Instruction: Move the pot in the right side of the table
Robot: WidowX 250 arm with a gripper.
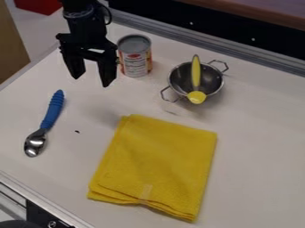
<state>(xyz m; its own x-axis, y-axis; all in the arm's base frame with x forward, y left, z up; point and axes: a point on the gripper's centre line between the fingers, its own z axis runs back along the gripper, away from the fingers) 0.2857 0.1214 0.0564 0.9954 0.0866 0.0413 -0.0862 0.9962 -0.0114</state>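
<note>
My gripper (pixel 91 79) hangs open over the upper left of the table, its two fingers apart with nothing between them. It is left of a can and well to the left of the pot. The pot (pixel 212 81) is a small metal one with two loop handles, standing upright on the upper right part of the table. A yellow spoon-like utensil (pixel 196 73) lies across the pot, its rounded yellow end over the rim nearest the camera.
A can (pixel 136 64) stands between the gripper and the pot. A folded yellow cloth (pixel 158 162) covers the middle front. A blue-handled spoon (pixel 52 111) lies at the left. The white table (pixel 262 147) extends right of the cloth, with a metal rail behind.
</note>
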